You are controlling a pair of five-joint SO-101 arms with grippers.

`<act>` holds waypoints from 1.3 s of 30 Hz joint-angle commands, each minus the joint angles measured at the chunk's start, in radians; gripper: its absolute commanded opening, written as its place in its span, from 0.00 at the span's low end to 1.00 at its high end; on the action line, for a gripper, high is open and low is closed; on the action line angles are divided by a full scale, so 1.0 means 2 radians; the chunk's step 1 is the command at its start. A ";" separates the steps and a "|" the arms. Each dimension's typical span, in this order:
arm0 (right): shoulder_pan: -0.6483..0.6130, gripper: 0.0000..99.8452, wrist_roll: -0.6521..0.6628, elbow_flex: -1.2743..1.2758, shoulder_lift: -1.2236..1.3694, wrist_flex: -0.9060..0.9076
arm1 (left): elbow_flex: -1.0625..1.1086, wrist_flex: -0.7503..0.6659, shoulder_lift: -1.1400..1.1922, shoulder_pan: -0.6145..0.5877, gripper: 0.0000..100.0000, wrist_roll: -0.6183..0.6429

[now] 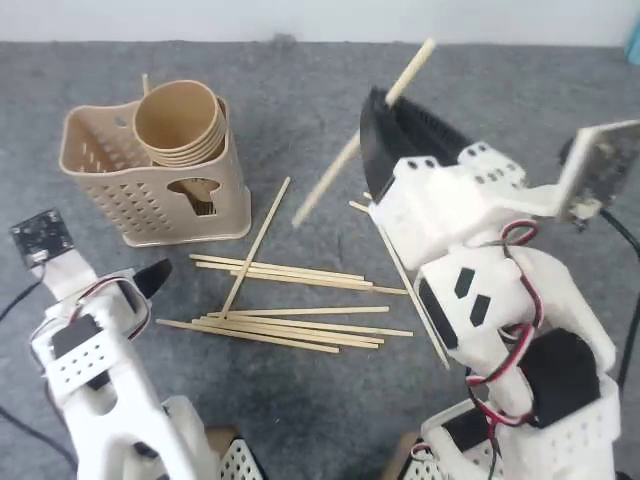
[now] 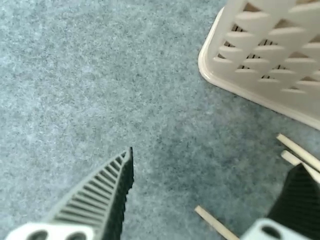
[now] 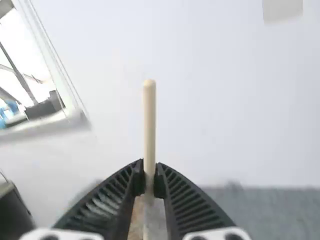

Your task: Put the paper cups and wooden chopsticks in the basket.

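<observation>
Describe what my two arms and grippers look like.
The left arm and right arm are white plastic with black motor blocks and looping red, black and white wires. The left gripper and right gripper have black, ribbed, tapering fingers.

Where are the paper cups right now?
High view: the paper cups sit stacked inside the basket, far left of the table, beyond the loose chopsticks.

— What covers the table?
— Grey felt [image 1: 300, 110], matted and evenly lit.
— And past the felt's far edge?
— A plain white wall [image 1: 200, 18] rises there.
— Anything else above the felt?
— A bright framed glass pane [image 3: 30, 95] beside that wall, and a pale rectangle [image 3: 282, 10] high on it.
</observation>
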 commanded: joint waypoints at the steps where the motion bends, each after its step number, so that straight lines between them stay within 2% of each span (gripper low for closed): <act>1: -0.010 0.01 -0.005 -0.025 0.020 -0.070 | -0.002 0.000 -0.010 0.019 0.44 -0.005; 8: -0.051 0.01 -0.006 -0.025 0.097 -0.190 | -0.001 -0.013 -0.010 0.021 0.44 -0.005; 12: -0.111 0.01 -0.005 -0.058 0.165 -0.255 | 0.000 -0.014 -0.010 0.034 0.44 -0.005; 18: -0.150 0.01 0.042 -0.229 0.344 -0.254 | 0.000 -0.015 -0.010 0.035 0.44 -0.017; 23: -0.161 0.01 0.047 -0.399 0.512 -0.253 | 0.000 -0.015 -0.010 0.036 0.44 -0.019; 29: -0.169 0.01 0.101 -0.582 0.691 -0.165 | 0.000 -0.015 -0.010 0.036 0.44 -0.019; 36: -0.164 0.01 0.110 -0.756 0.837 -0.058 | 0.000 -0.015 -0.010 0.036 0.44 -0.019; 39: -0.176 0.08 0.121 -0.812 0.858 0.030 | 0.000 -0.015 -0.010 0.036 0.44 -0.019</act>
